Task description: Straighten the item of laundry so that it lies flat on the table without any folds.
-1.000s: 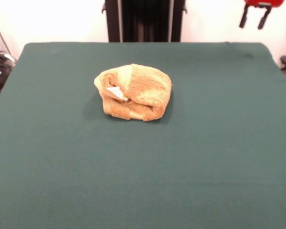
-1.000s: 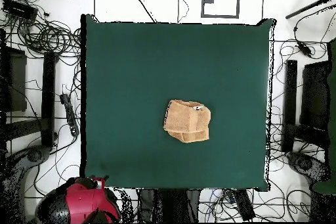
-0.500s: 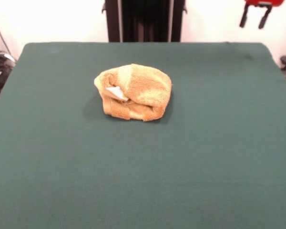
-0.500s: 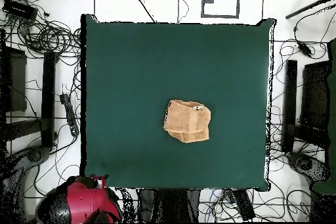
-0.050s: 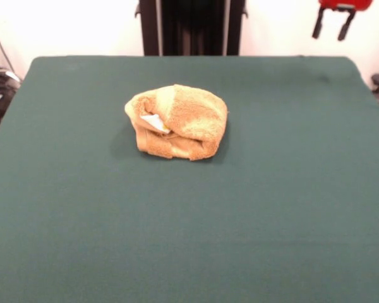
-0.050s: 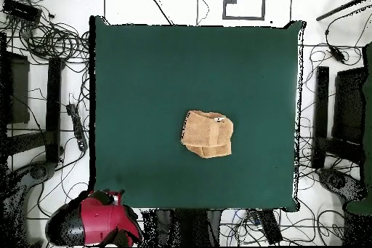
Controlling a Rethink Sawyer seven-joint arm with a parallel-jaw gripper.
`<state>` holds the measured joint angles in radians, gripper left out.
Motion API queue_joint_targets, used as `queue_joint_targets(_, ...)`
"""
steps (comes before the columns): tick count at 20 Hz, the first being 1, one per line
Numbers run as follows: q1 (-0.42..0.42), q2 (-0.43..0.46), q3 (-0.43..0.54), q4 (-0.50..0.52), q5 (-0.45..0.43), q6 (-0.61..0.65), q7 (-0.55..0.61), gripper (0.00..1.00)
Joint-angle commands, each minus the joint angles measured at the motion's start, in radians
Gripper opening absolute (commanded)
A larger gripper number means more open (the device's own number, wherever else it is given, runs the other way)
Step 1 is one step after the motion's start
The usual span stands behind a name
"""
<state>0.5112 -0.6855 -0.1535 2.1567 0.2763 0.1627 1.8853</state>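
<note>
In the front view your gripper (image 5: pixel 331 25) shows only at the top right edge, above the table's (image 5: pixel 290 208) far right corner: a red block with two dark fingers (image 5: pixel 318 26) hanging down, set apart with a clear gap and holding nothing. It hangs well apart from the towel (image 5: pixel 177 121). The towel sits bunched in a rounded heap a little left of centre, toward the far half of the table. Its long axis runs left to right; a thick fold rolls over the top, and the white tag (image 5: pixel 154 122) peeks out on the left side, under that fold. Bare green cloth surrounds it on every side, with the widest room toward the near edge.

In the overhead view the red arm (image 6: pixel 98 220) reaches in at the table's (image 6: pixel 145 63) bottom left corner, its gripper end over the edge of the cloth. The towel (image 6: pixel 207 134) lies just right of centre, a blocky folded shape with the tag (image 6: pixel 219 120) at its upper right. All four table edges are well apart from it.
</note>
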Motion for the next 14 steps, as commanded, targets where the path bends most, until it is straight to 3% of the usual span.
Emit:
queue_joint_targets(1,-0.025,0.021,0.089,0.018,-0.016,-0.059,0.169,1.0)
queue_joint_targets(14,-0.056,0.023,0.084,0.0,-0.035,-0.039,0.152,1.0)
